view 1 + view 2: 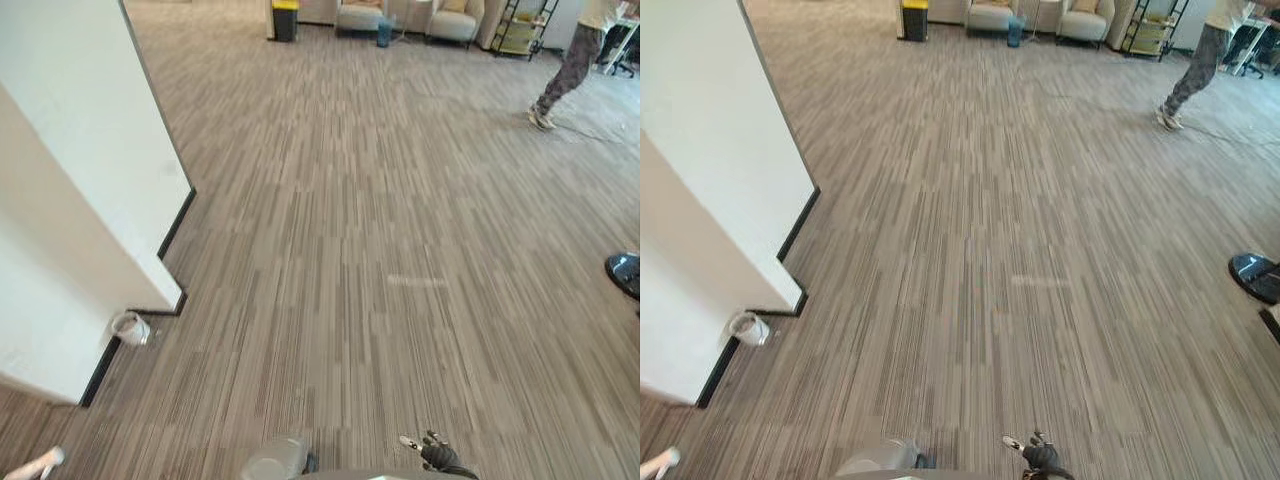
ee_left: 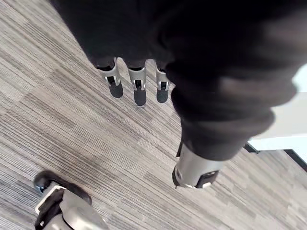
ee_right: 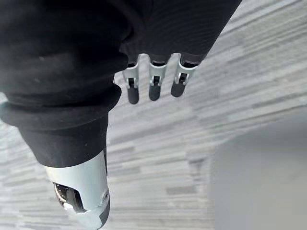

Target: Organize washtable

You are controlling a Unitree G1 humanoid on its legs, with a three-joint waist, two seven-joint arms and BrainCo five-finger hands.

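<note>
The left hand (image 2: 139,88) and the right hand (image 3: 152,85) hang with fingers straight and slightly spread, and nothing is held. During the approach, which is judged the step in hand, both should be carried relaxed and clear of the smooth white wall with black skirting (image 1: 70,150). A grey striped low-pile carpet floor (image 1: 380,200) lies beneath. Where the washtable stands cannot be told.

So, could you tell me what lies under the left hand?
Striped grey carpet lies below the left hand, which holds nothing; its dark cover hides the patch behind it.
</note>
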